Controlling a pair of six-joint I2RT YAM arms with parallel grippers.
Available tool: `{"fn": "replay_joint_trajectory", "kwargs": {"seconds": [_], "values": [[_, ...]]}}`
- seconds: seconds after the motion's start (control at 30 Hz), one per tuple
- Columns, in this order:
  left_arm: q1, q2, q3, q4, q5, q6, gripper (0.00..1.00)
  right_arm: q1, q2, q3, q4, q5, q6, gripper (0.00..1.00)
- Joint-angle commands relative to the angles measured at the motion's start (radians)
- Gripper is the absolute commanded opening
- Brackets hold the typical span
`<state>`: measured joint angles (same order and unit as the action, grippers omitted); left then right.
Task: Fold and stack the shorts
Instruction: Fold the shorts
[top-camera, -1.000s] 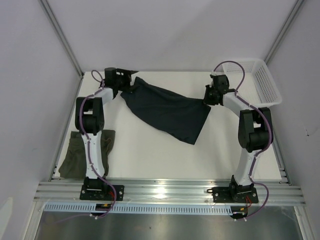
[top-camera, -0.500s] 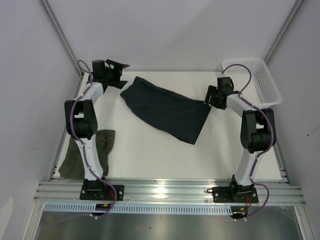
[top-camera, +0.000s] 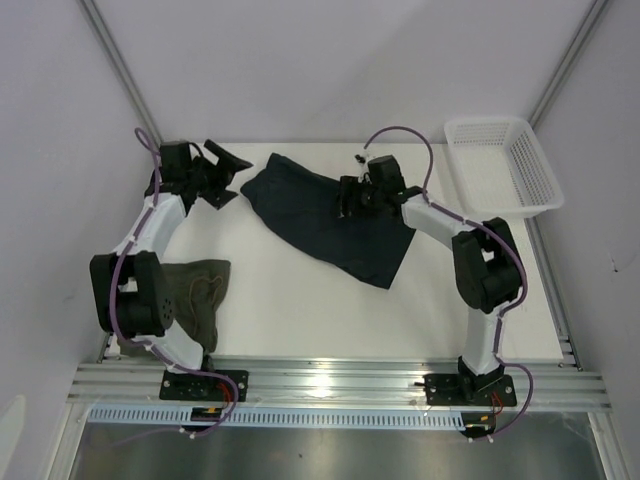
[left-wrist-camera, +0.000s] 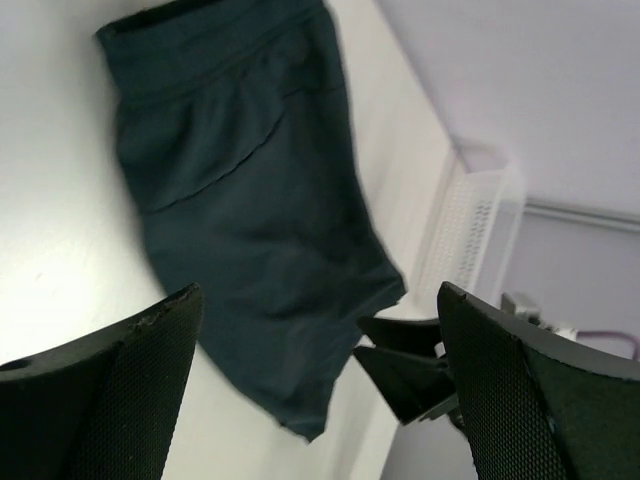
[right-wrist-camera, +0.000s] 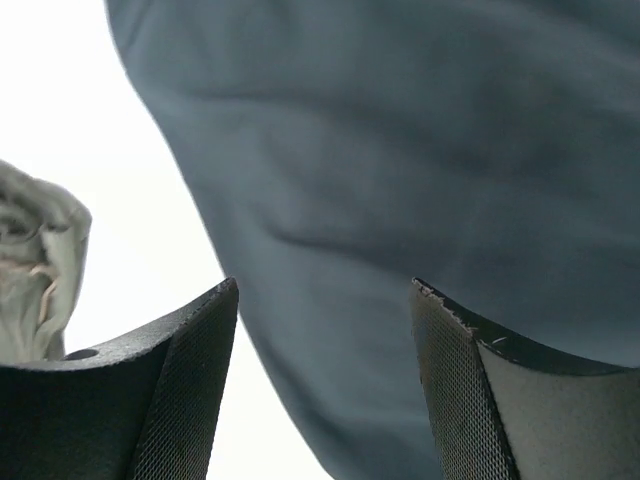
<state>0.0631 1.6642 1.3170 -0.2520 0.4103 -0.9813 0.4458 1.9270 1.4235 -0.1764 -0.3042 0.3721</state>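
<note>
Top external view: the left hand (top-camera: 225, 163) is spread wide, the right hand (top-camera: 348, 195) open, both empty; navy shorts (top-camera: 330, 225) beneath the right are best gripped at a hem.

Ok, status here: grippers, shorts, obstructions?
Left gripper open, off cloth. Right gripper open over dark navy cloth shorts, lying flat. Olive-green cloth shorts folded, near left. White mesh basket far right, no obstruction.

Navy shorts (top-camera: 330, 225) lie spread far-middle on the table (top-camera: 300, 310), olive shorts (top-camera: 195, 295) folded near-left.
</note>
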Motion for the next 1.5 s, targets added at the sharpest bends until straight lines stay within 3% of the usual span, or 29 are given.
{"fn": "replay_joint_trajectory", "kwargs": {"seconds": [0.0,0.1,0.3,0.5,0.67,0.87,0.97,1.13,1.27,1.47], "values": [[-0.002,-0.124,-0.106,-0.078,-0.060,0.139,0.99,0.036,0.061,0.041,0.089,-0.078,0.057,0.70],[-0.002,-0.179,-0.179,-0.079,-0.068,0.173,0.98,0.050,0.124,0.052,0.129,-0.124,0.108,0.64],[-0.002,-0.230,-0.242,-0.089,-0.076,0.213,0.98,0.073,0.219,0.042,0.124,-0.207,0.139,0.38],[-0.003,-0.276,-0.294,-0.093,-0.088,0.225,0.98,0.108,0.175,-0.095,0.083,-0.185,0.114,0.29],[-0.012,-0.317,-0.350,-0.086,-0.133,0.253,0.98,0.174,-0.024,-0.392,0.077,-0.095,0.151,0.29],[-0.052,-0.299,-0.439,0.011,-0.071,0.289,0.98,0.188,-0.265,-0.670,0.022,-0.003,0.172,0.30],[-0.112,-0.294,-0.479,0.075,-0.064,0.285,0.99,0.176,-0.391,-0.661,-0.113,0.134,0.142,0.33],[-0.177,-0.262,-0.570,0.216,-0.001,0.247,0.99,0.162,-0.490,-0.578,-0.186,0.175,0.102,0.49],[-0.239,-0.267,-0.654,0.301,-0.045,0.205,0.99,0.163,-0.493,-0.531,-0.158,0.171,0.103,0.51],[-0.244,-0.356,-0.810,0.393,-0.143,0.109,0.99,0.180,-0.416,-0.459,-0.040,0.136,0.131,0.49]]}}
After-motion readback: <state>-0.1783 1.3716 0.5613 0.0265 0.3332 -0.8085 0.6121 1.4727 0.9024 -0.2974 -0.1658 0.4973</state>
